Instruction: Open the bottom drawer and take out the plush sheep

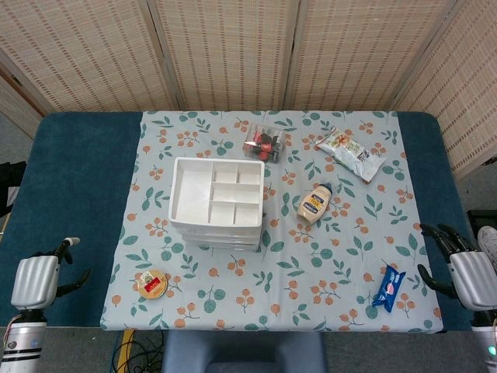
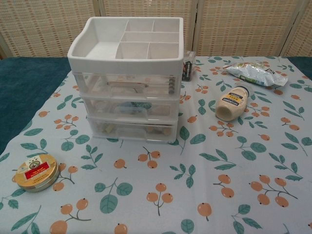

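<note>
Both hands sat idle at the bottom corners of the head view, left hand and right hand, fingers apart and holding nothing. The drawer unit stood mid-bench with its bottom drawer closed; something pale showed through the front, probably the plush sheep. My worry: the unit looked light, so tugging one-handed could drag the whole stack forward.

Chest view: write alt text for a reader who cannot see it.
A white three-drawer organizer with clear drawers, all closed, stands on a leaf-and-berry tablecloth, its top tray divided into empty compartments. A round tin lies front left; a mayonnaise bottle and a snack bag lie to the right. No hand shows.
</note>
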`<state>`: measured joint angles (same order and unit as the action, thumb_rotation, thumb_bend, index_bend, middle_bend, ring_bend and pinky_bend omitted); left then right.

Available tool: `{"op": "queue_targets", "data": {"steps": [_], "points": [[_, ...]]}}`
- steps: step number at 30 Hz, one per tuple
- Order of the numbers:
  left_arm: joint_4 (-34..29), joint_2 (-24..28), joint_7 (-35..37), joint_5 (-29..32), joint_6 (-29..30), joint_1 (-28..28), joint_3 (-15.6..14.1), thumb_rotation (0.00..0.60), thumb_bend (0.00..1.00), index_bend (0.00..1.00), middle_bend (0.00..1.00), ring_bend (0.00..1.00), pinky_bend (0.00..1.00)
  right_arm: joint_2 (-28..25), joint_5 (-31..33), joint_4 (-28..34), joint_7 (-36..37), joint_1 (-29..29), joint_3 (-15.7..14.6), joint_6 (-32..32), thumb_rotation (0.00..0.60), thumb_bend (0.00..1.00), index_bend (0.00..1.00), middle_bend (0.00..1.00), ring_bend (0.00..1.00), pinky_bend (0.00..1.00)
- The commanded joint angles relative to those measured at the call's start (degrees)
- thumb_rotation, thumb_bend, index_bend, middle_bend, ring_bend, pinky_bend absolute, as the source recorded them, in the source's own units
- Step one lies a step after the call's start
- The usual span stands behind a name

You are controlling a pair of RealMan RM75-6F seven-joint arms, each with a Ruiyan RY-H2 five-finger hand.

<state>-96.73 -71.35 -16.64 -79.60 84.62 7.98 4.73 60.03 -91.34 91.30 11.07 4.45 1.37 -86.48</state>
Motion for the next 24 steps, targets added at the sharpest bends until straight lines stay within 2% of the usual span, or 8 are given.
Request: {"op": "queue_targets", "data": {"steps": [1,9,12,14,15,18,21,24], "points": [[-0.02,-0.13,-0.29,0.2,-0.47,0.21,-0.01,0.6,0.22,0.29,0.55,0.63,0.56,0.12,-0.01,-0.01,-0.18,0.02,-0.06,0.09,0.6,0.37,0.12,0.27,0.18,0.25],[-0.19,-0.49,0.37,-1.07,-0.27,0.52,-0.02,0.6,0.22,0.29,0.54,0.66,0.56,-0.23,-0.05,0.04,-0.02,-0.31,0.04,-0.56,0.6,0.37,0.12,0.27,0.18,0.25],[-0.69,-0.48,1.34,-1.96,-1.0,1.04,-0.24,0.6,0.22,0.3,0.54,0.6,0.56,-0.45,-0.03,0.11,-0.25,-0.57,0.35,-1.39,0.6,0.37,0.12,0.27,0.18,0.25],[-1.0,-0.45,2.43,-3.1,-1.33,1.52,-0.32,0.6,0.22,0.3,0.54,0.63,0.57,-0.71,-0.06,0.19,-0.34,-0.69,0.51,-1.83,0.6,0.37,0.12,0.27,0.18,0.25],[-1.22,-0.46,3.28,-3.95,-1.44,1.85,-0.33,0.6,0.22,0.31,0.54,0.67,0.6,-0.9,-0.07,0.25,-0.39,-0.77,0.66,-2.16,0.6,0.37,0.12,0.27,0.18,0.25],[-2.02,-0.71,5.8,-5.95,-1.83,2.76,-0.33,0.6,0.22,0.33,0.62,0.58,0.73,-1.27,-0.12,0.41,-0.39,-0.9,1.08,-2.95,0.6,0.37,0.12,0.27,0.18,0.25],[-2.76,-0.82,8.06,-7.83,-3.55,4.16,-0.74,0.6,0.22,0.36,0.72,0.68,0.88,-1.41,-0.07,0.28,-0.25,-0.81,1.43,-3.19,0.6,0.37,0.12,0.26,0.18,0.25],[-4.13,-0.25,10.11,-8.65,-6.78,5.95,-1.32,0.6,0.22,0.39,0.83,0.79,0.97,-1.5,0.05,0.2,-0.02,-0.72,1.74,-3.35,0.6,0.37,0.12,0.26,0.18,0.25]]}}
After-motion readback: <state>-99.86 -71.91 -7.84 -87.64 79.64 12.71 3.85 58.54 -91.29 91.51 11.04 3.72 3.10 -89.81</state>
